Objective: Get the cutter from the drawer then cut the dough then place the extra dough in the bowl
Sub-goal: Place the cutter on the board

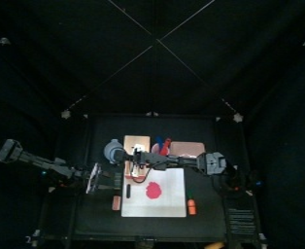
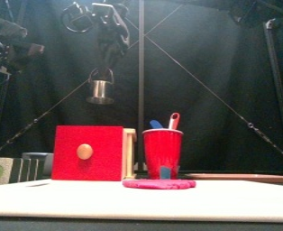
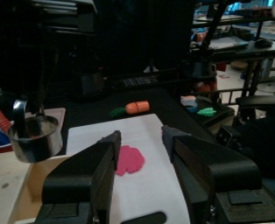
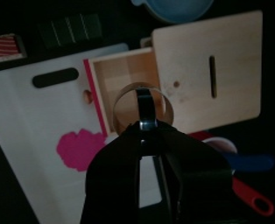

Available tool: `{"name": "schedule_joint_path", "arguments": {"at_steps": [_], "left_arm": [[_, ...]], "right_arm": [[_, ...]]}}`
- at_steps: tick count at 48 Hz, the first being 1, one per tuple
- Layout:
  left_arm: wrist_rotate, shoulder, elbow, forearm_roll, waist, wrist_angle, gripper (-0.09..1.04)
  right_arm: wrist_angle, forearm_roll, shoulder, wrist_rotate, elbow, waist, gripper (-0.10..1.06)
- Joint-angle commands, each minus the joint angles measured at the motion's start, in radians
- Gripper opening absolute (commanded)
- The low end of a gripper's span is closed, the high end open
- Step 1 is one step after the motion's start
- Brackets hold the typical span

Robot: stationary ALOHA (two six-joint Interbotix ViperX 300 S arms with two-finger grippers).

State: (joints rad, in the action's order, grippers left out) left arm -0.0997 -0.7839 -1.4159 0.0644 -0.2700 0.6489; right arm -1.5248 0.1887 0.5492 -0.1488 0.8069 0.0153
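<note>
Hanging high above the wooden box, the cutter is pinched by its wire handle in the right end effector, whose jaws are pressed together on the wire alone. The cutter is seen over the box's open drawer and is judged to be already out of it. The dough lies flat on the white cutting board, in front of the box and off toward the side where the red cup stands. The left end effector is held spread and empty off to the left of the board.

The main risk is judged to lie in the thin grip. Since only wire is held, the cutter can swing or turn, and it may be set down tilted. The dough would then be cut on one side only, or dragged across the board. A second risk is posed by the cup, just beside the box and close behind the dough, which could be knocked as the cutter is carried across. The spread left end effector could also be struck if the path is not kept apart from it. The bowl, beside the box on the left arm's side, is not yet needed.
</note>
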Motion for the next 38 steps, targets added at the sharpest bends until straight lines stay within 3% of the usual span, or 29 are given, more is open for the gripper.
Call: {"name": "schedule_joint_path", "arguments": {"at_steps": [1,11,16,28,38], "left_arm": [[-0.002,0.002,0.018,0.014,0.006,0.006,0.81],[-0.005,0.002,0.028,0.012,0.011,0.006,0.81],[-0.005,0.002,0.034,0.014,0.012,0.005,0.81],[-0.006,0.002,0.058,0.014,0.055,0.006,0.81],[-0.005,0.002,0.089,0.014,0.160,0.006,0.81]], "right_arm": [[-0.034,0.020,-0.086,-0.035,-0.025,-0.031,0.48],[-0.049,0.083,-0.201,-0.066,-0.221,-0.058,0.46],[-0.018,0.066,-0.299,-0.089,-0.396,-0.061,0.45],[0.156,0.006,-0.494,-0.213,-0.824,-0.086,0.42],[0.442,-0.086,-0.595,-0.259,-1.120,-0.130,0.42]]}}
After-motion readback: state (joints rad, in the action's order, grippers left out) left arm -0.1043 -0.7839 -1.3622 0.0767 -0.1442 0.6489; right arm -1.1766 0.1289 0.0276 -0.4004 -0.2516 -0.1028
